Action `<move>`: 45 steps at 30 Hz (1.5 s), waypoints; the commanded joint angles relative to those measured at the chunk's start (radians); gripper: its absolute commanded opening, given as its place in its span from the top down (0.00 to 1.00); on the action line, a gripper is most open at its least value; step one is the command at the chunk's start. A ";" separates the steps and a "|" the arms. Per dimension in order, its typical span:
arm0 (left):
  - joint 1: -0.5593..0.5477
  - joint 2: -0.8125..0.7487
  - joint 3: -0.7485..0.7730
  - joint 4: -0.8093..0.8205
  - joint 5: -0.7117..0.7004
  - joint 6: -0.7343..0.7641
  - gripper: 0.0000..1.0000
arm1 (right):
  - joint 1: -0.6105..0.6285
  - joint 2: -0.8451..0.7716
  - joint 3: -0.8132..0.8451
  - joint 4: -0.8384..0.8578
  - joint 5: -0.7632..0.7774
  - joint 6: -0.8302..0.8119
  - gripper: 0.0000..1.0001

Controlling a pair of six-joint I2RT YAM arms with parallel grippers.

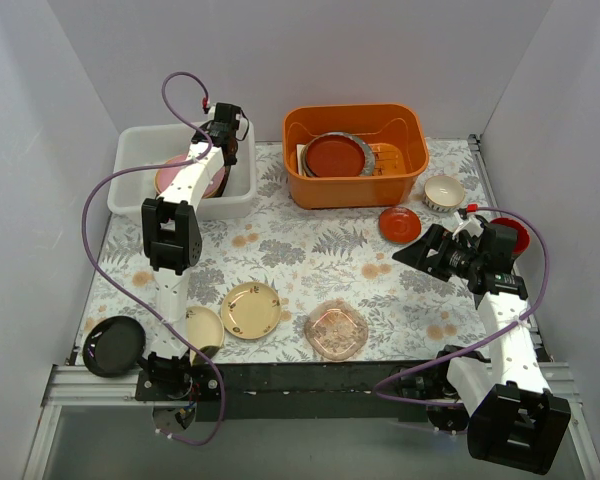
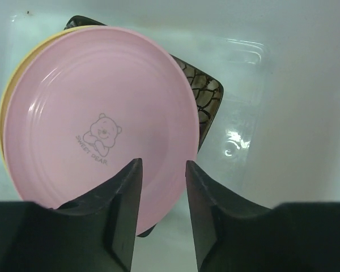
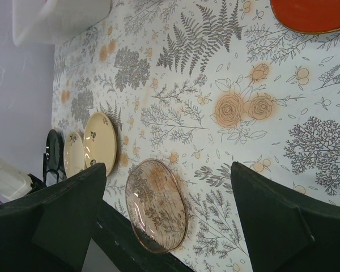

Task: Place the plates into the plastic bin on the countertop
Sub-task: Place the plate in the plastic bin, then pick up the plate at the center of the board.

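Left tool (image 2: pixel 162 164): closest to the left wrist lens. Black jaws parted by a narrow gap, nothing between them, so released. Hangs inside plastic bin (image 1: pixel 140 135) at far left corner of desk (image 1: pixel 280 240), directly over pink plate (image 2: pixel 96 119).

Pink plate: flat in bin, top of stack, over cream-yellow plate (image 2: pixel 4 102) and black square floral plate (image 2: pixel 207 99). Probably light, stiff moulded plastic with a slick face.

Right tool (image 3: pixel 169 167): spread wide, empty. Held low over right side of desk, facing the plates along the near edge.

Clear pink scalloped glass plate (image 3: pixel 157 204): flat on desk near front edge, apart from its neighbours. Judged heaviest, most fragile and most slippery of the lot. Best pinched at the scalloped rim, one finger over and one under the lip, then lowered rather than dropped.

Larger cream plate (image 1: pixel 251 309) and smaller cream plate (image 1: pixel 202 327): just beside each other, left of the glass one. Shallow and stiff, with low rims that offer little purchase; rim pinch advised.

Black plate (image 1: pixel 113 346): near left corner, seemingly overhanging the desk edge, which leaves its rim free to grip.

Small red plate (image 1: pixel 399 223): near orange tub (image 1: pixel 355 188), ahead of right tool. Probably light and easy to skid.
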 commanded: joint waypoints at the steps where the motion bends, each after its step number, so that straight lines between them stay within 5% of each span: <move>1: 0.002 0.000 0.025 0.014 -0.002 0.006 0.63 | -0.004 -0.010 -0.006 0.009 0.000 -0.017 0.02; 13: 0.001 -0.073 0.006 -0.009 0.017 -0.009 0.29 | -0.003 -0.027 -0.006 0.003 -0.006 -0.017 0.02; 27: -0.002 -0.411 -0.153 0.014 0.322 -0.043 0.02 | -0.003 -0.070 0.008 -0.025 -0.018 -0.017 0.02; 35: 0.021 -0.570 -0.286 0.025 0.577 -0.106 0.02 | -0.004 -0.108 0.000 -0.049 -0.026 -0.018 0.02; 45: 0.067 -0.937 -0.731 0.172 0.993 -0.230 0.02 | -0.003 -0.159 -0.066 0.006 -0.055 0.029 0.02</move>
